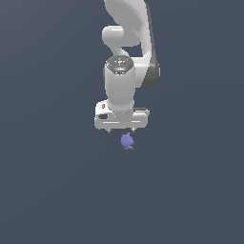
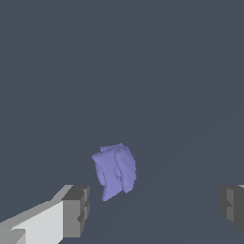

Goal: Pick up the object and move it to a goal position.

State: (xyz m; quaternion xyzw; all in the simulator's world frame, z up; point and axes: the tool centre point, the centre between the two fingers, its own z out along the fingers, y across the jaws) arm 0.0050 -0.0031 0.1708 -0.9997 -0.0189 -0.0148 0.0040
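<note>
The object point(image 1: 127, 141) is a small lavender-blue lumpy shape lying on the dark grey floor, just below the white hand in the exterior view. In the wrist view the object point(image 2: 115, 170) lies ahead of the two fingers, nearer to the white-and-grey finger point(image 2: 76, 210) than to the other finger point(image 2: 232, 206). My gripper point(image 2: 155, 209) is open, its fingers spread far wider than the object, and nothing is between them. In the exterior view the gripper point(image 1: 121, 130) hovers over the object with only the short fingertips showing under the hand.
The white Panda arm point(image 1: 127, 38) rises from the hand toward the top of the exterior view. All around is plain dark grey floor point(image 1: 52, 181).
</note>
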